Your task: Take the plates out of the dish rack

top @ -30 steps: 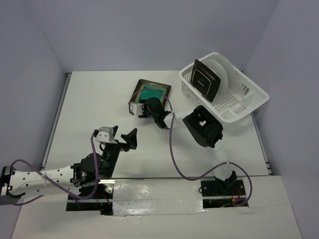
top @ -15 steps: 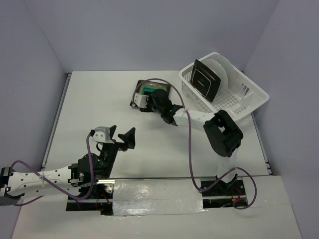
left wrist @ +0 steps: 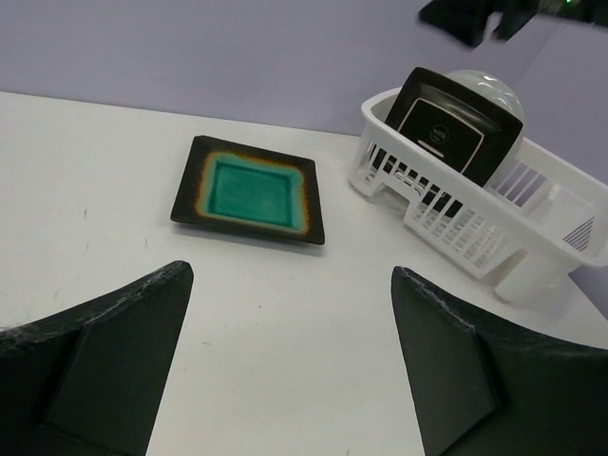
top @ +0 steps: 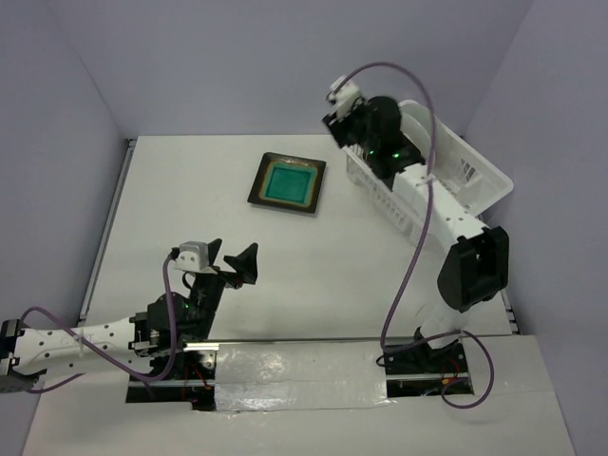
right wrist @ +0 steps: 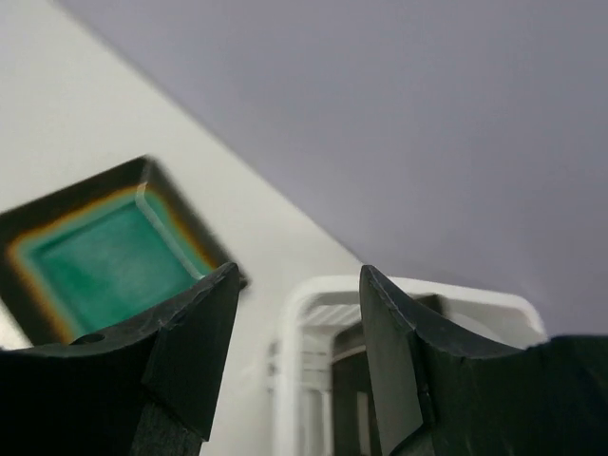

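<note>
A square black-rimmed plate with a teal centre (top: 288, 183) lies flat on the table, left of the dish rack; it also shows in the left wrist view (left wrist: 249, 188) and the right wrist view (right wrist: 95, 261). The white dish rack (top: 475, 185) holds a dark square plate (left wrist: 456, 123) standing upright with a white round plate (left wrist: 489, 90) behind it. My right gripper (top: 342, 126) hangs above the rack's left end, open (right wrist: 296, 275) and holding nothing, with the rack's rim (right wrist: 313, 294) below its jaws. My left gripper (top: 237, 261) is held well above the table near the front, open (left wrist: 290, 271) and holding nothing.
Purple walls close in the table on three sides. The right arm's elbow (top: 472, 266) and its purple cable (top: 408, 266) hang over the right side of the table. The rack stands close to the back right corner.
The right gripper has left the teal plate lying flat on the table and swung up and to the right, over the rack. The left arm has not moved.
</note>
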{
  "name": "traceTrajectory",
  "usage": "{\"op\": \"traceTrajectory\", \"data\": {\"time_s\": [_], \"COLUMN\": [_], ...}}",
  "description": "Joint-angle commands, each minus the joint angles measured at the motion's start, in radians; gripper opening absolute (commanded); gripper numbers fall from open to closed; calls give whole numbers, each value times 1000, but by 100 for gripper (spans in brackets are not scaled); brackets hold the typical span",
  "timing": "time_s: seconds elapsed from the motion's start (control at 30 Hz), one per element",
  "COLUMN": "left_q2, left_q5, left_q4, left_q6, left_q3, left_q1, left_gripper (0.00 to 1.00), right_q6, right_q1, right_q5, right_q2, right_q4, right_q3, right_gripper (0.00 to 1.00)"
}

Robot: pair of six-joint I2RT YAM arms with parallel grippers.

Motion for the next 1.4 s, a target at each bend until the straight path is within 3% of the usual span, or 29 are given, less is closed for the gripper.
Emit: {"op": "traceTrajectory", "data": {"time_s": [0.0, 0.13, 0.4, 0.67, 0.8, 1.37], "left_q2": [29, 80, 138, 141, 143, 184], "left_q5": [15, 22, 55, 72, 79, 85], "left_q4": [44, 26, 1, -9, -3, -6], "left_q6": [1, 0, -11, -17, -17, -14], "left_q3": [14, 44, 73, 76, 76, 90], "left_q1": [-3, -3, -3, -3, -3, -1], "left_gripper": [98, 98, 98, 98, 98, 98], "right_q6": [206, 211, 277, 232, 290, 248], "right_q1": [-139, -233, -444, -509, -567, -590], "right_q5": [-143, -195, -516, -547, -671, -639], "right_q2": [-26, 13, 19, 131, 194, 205], "right_q4": [-167, -297, -320, -503, -503, -483], "right_q3": [181, 276, 293, 454, 462, 404], "right_gripper": [61, 59, 57, 54, 51, 57]}}
